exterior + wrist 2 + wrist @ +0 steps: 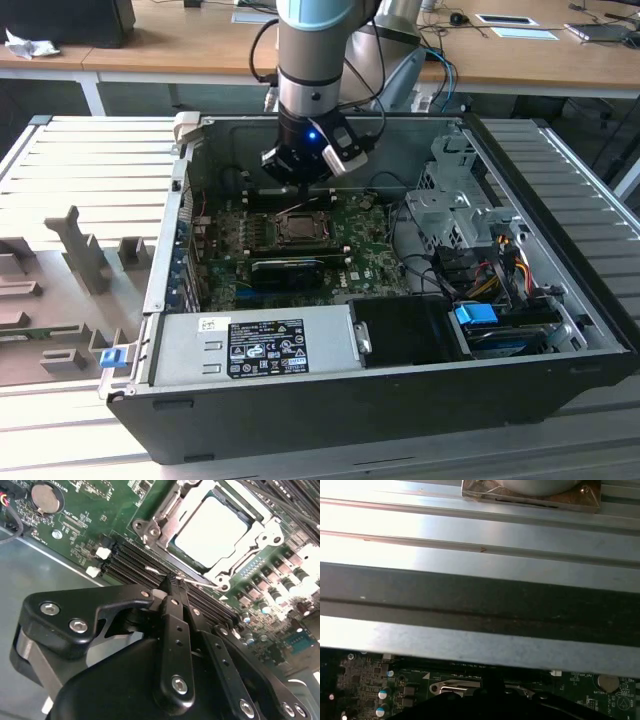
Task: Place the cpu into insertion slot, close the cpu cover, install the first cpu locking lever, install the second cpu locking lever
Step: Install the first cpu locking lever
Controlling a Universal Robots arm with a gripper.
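In the exterior view the end effector (303, 183) is hanging low inside the open computer case (560, 300), just above the far edge of the insertion slot (300, 228) at the middle of the frame, with the green motherboard (370, 265) spreading out around it.

In the second wrist view the cpu (212, 530) is lying flat in the socket at the upper right of the frame, its pale face showing through the square opening of the cpu cover (250, 545), which is sitting down over it. So placing the chip and closing the frame both look done, and the work appears to be at the locking levers.

The end effector's two dark fingers (175, 630) are standing pressed together at the centre of that frame, closed or nearly so. Their tips are touching or sitting just beside a thin silver locking lever (160, 572) that is running along the socket's near edge, next to the long black memory slots (135, 560). Whether they are pinching the wire or only pushing against it I cannot tell.

As a judgement, seating this lever is calling for a steady press down and a sideways tuck under its retaining hook, keeping the tips clear of the memory slots and the small parts nearby.
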